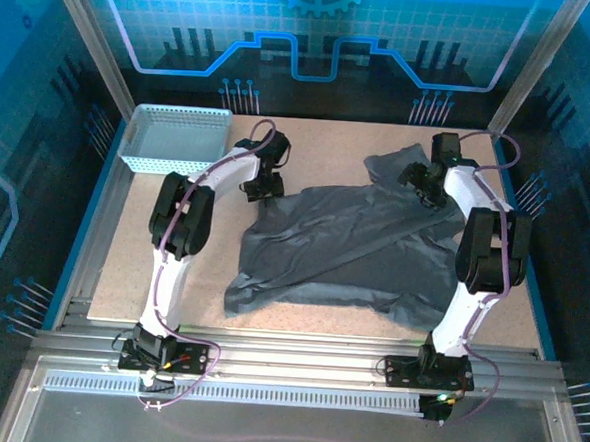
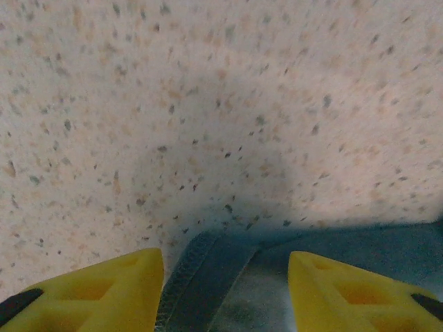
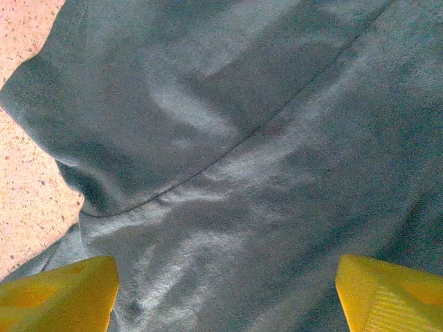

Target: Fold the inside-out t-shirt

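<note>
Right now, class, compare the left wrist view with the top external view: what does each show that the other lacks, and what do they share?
Left wrist adds close detail: the stitched hem of the dark grey t-shirt lying between the left hand's open yellow fingers. Top external adds the layout: the whole shirt rumpled mid-table, the light blue mesh basket at the far left corner, and the right hand over the shirt's far right part. Both share the t-shirt, the left hand at its edge, and the speckled table.
</note>
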